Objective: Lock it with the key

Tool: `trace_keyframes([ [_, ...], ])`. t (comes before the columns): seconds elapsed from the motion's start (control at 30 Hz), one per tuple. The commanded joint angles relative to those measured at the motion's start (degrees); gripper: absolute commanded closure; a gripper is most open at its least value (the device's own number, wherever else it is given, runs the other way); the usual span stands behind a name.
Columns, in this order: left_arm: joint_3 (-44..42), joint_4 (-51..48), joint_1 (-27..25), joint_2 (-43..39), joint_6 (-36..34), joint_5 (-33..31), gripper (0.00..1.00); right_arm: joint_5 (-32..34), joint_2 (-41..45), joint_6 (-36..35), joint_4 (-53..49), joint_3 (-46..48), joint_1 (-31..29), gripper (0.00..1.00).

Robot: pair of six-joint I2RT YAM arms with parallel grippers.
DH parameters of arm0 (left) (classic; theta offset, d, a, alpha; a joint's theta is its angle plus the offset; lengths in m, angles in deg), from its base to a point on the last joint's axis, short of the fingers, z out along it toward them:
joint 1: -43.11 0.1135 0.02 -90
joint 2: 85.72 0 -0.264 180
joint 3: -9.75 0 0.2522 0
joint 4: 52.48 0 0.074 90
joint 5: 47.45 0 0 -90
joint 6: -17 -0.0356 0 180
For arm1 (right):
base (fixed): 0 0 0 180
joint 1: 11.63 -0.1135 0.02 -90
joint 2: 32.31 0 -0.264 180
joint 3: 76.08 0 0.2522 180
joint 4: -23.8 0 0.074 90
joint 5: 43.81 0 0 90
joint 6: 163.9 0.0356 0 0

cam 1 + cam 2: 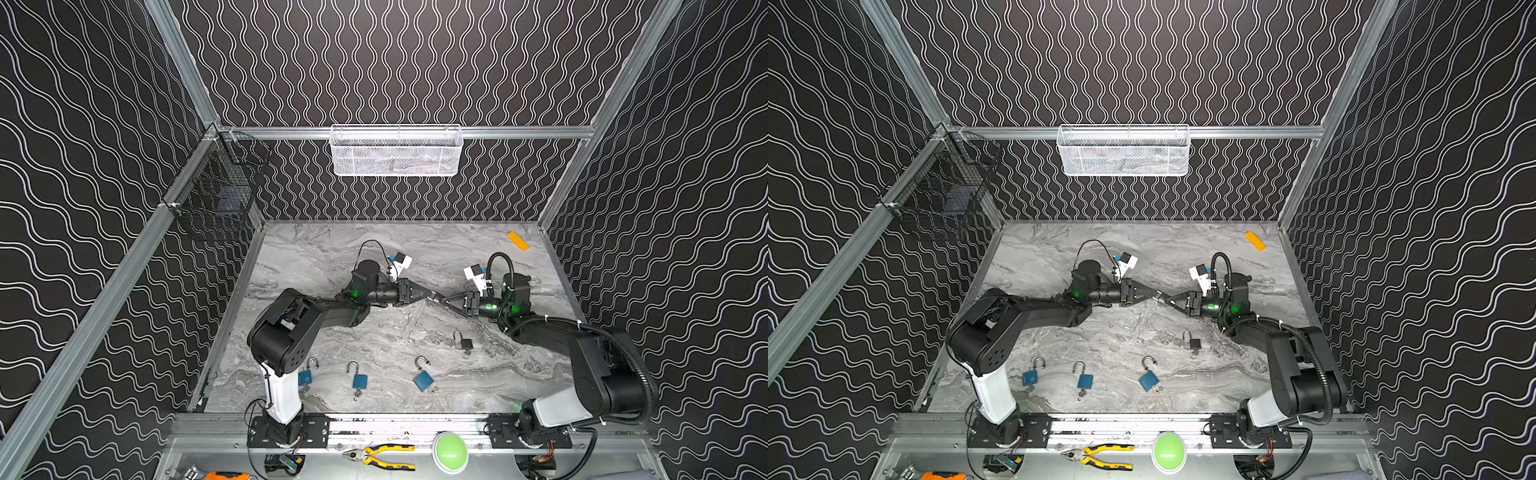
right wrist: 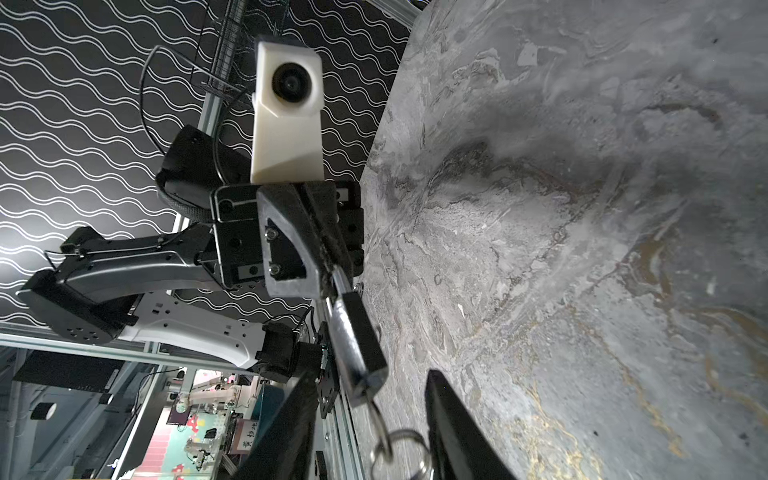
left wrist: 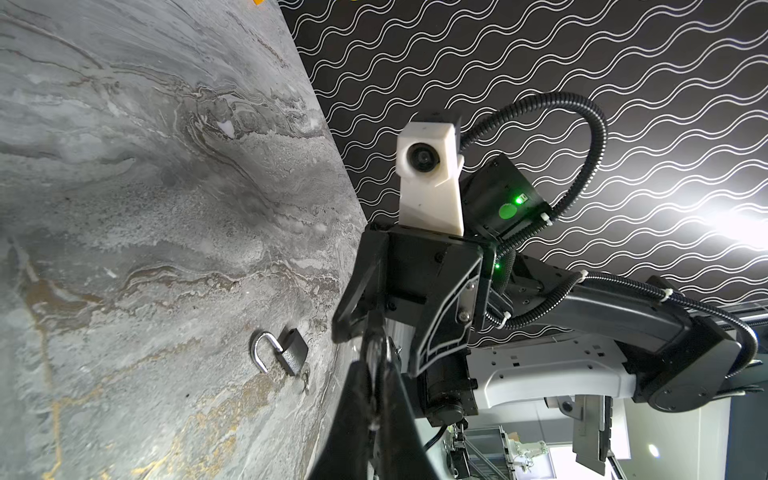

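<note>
Both grippers meet above the middle of the marble table (image 1: 332, 249). My left gripper (image 1: 430, 294) (image 3: 376, 365) is shut on the shackle of a small black padlock (image 2: 357, 340), which hangs out from its fingertips. The key (image 2: 376, 409) sticks out of the padlock's bottom, with its ring (image 2: 401, 449) dangling. My right gripper (image 1: 444, 300) (image 2: 371, 374) faces the lock. It is open, with one finger on each side of the key and lock bottom, and daylight shows on both sides. In both top views the held padlock (image 1: 1159, 296) is a small speck between the tips.
Three blue padlocks (image 1: 305, 376) (image 1: 359, 380) (image 1: 424, 378) lie along the table's front. A black padlock (image 1: 465, 344) (image 3: 291, 351) lies under the right arm. A yellow block (image 1: 518, 241) sits at the back right. A white basket (image 1: 395, 151) and a black wire basket (image 1: 216, 195) hang on the walls.
</note>
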Motion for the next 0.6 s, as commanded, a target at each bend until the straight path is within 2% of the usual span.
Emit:
trace_keyframes([
  [0.0,0.0,3.5,0.1,-0.4,0.5,-0.2,1.00,-0.4,-0.5,3.2,6.8,0.7,0.1,0.62],
  [0.37,-0.1,4.2,0.1,0.1,1.1,-0.3,1.00,-0.5,-0.8,3.9,8.3,1.4,0.1,0.73],
  [0.57,-0.1,4.4,0.3,0.1,1.3,-0.4,1.00,-0.8,-0.8,4.7,9.7,2.0,0.2,0.75],
])
